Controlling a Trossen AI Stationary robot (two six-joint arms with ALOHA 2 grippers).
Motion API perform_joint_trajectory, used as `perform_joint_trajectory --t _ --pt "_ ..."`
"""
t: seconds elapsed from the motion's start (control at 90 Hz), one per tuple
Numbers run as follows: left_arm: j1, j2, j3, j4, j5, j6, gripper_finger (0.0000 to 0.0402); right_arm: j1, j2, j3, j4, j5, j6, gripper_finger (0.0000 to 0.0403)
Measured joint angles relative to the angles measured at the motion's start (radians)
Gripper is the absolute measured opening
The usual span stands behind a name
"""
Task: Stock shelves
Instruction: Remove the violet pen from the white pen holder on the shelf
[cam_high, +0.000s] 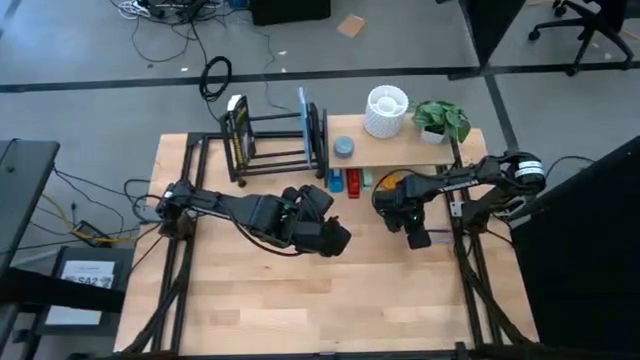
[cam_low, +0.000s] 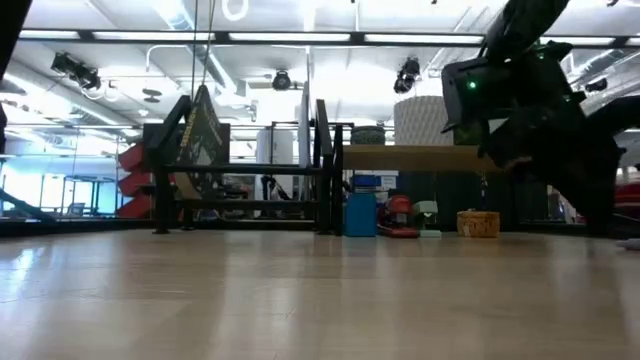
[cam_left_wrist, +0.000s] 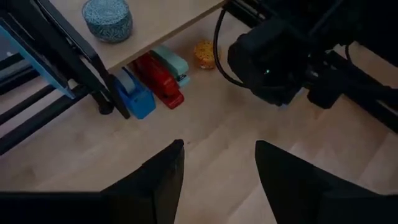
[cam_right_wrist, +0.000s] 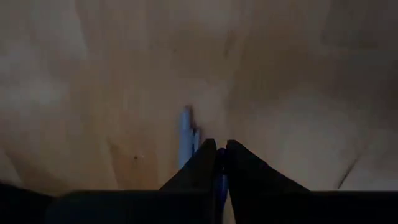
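The shelves stand at the table's far side: a black bar rack (cam_high: 275, 140) holding a yellow-and-black book and a blue one upright, and a light wooden board (cam_high: 400, 152) on black legs. My left gripper (cam_left_wrist: 217, 162) hovers open over bare tabletop before the board, holding nothing. My right gripper (cam_right_wrist: 221, 149), at the right in front of the board (cam_high: 418, 238), points down at the tabletop. It is shut on a thin dark-blue thing (cam_right_wrist: 186, 134); what that thing is I cannot tell. My right gripper pinches the thin dark-blue thing between its two fingers, coming from above and pointing down. The thing does not stick out past the fingertips toward the tabletop. Whether it touches the table cannot be told.
On the board stand a white vase (cam_high: 386, 110), a green plant (cam_high: 442, 120) and a grey-blue roll (cam_left_wrist: 107, 18). Under it lie a blue tape dispenser (cam_left_wrist: 134, 96), a red stapler (cam_left_wrist: 160, 81), a teal stapler (cam_left_wrist: 171, 62) and a small yellow thing (cam_left_wrist: 204, 55).
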Motion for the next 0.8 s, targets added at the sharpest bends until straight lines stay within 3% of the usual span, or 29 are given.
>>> perform_joint_trajectory --t 0.533,0.656,0.8 --pt "-0.001 0.0 0.0 0.0 0.002 0.0 0.0177 0.0 0.0 -0.023 0.009 -0.003 0.052 0.0016" --pt "-0.001 0.0 0.0 0.0 0.002 0.0 0.0177 0.0 0.0 -0.023 0.009 0.003 0.061 0.0039" --pt "-0.003 0.0 0.0 0.0 0.002 0.0 0.0177 0.0 0.0 -0.022 0.006 0.023 0.071 0.0093"
